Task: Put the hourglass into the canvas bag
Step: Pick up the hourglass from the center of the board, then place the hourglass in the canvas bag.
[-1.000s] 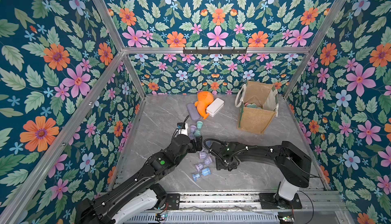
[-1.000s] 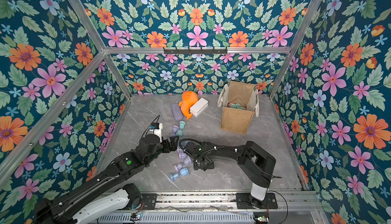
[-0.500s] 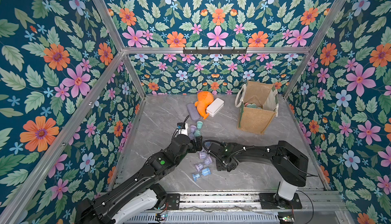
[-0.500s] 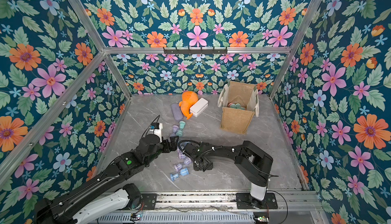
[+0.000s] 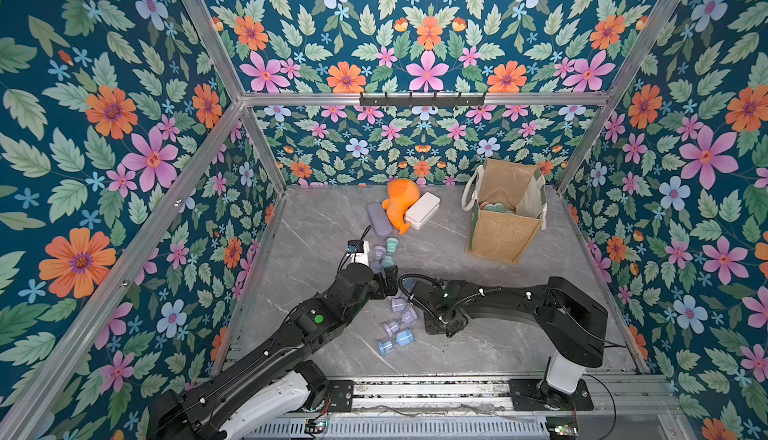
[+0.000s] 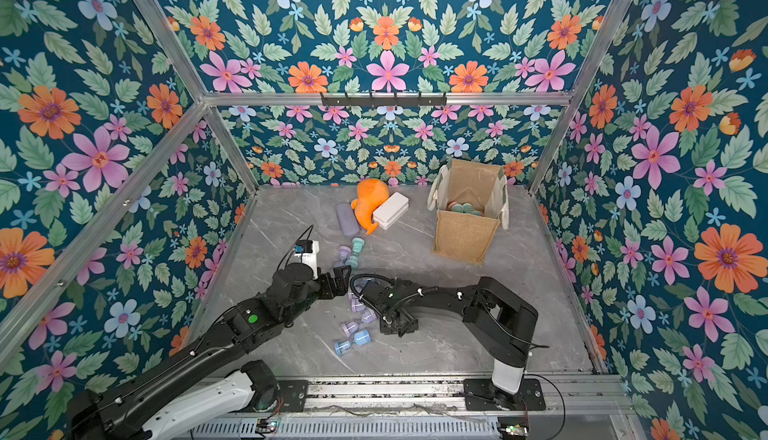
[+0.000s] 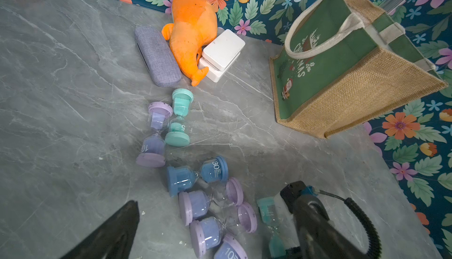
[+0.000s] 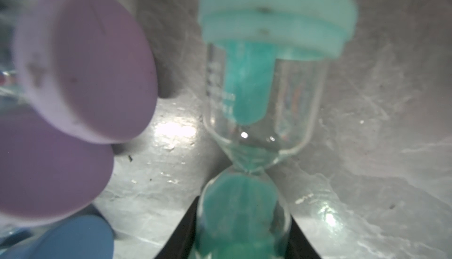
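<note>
Several hourglasses lie on the grey table: a lilac one beside a teal one, a blue one, and lilac ones in a heap. My right gripper sits low at the heap's edge, shut on the lower bulb of another teal hourglass, which lies on the table. My left gripper hovers open just left of it, holding nothing; both fingers show. The canvas bag stands open at the back right, with round coloured caps inside.
An orange plush toy, a white box and a grey-lilac glasses case lie by the back wall, left of the bag. A blue hourglass lies nearest the front rail. Floral walls enclose the table on three sides.
My right gripper's jaws have closed on the teal hourglass, and the right arm has come down slightly. The left arm has stayed put.
</note>
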### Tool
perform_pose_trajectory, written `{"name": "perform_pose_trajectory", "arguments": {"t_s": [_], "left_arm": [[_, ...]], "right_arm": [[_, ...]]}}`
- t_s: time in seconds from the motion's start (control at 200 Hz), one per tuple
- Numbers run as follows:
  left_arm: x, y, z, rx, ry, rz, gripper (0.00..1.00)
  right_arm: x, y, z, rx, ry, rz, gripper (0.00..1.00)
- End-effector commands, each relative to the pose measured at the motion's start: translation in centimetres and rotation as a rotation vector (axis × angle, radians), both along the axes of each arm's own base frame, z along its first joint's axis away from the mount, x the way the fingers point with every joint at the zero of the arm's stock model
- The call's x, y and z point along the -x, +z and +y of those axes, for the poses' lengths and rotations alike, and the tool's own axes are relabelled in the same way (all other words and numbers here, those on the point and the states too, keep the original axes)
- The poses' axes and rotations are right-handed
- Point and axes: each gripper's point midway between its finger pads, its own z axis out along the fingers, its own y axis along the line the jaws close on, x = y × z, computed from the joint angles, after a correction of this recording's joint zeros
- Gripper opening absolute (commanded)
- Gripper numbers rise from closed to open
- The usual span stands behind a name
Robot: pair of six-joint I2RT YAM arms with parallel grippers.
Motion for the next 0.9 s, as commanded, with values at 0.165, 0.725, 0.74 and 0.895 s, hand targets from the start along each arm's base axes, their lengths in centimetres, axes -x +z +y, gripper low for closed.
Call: {"name": "perform_pose_trajectory", "arguments": {"t_s": [0.165, 0.725, 0.74, 0.895], "left_arm": [[-0.3, 1.4, -0.6, 0.025, -0.017, -0.035, 1.00], [-1.7, 4.3, -2.7, 0.061, -0.055, -0.096, 1.00], [-1.8, 4.4, -2.8, 0.063, -0.058, -0.098, 1.00], [-2.7, 5.7, -4.0, 0.084, -0.068, -0.127, 1.00]], "right_arm": [[-1.4, 2.6, -0.7, -0.034, -0.027, -0.067, 0.39], [-6.9, 13.7, -3.8, -0.155, -0.028, -0.309, 0.37], [-7.1, 14.1, -3.9, -0.159, -0.026, -0.318, 0.37], [-9.4, 18.2, -5.3, -0.185, -0.026, -0.421, 0.37]]}}
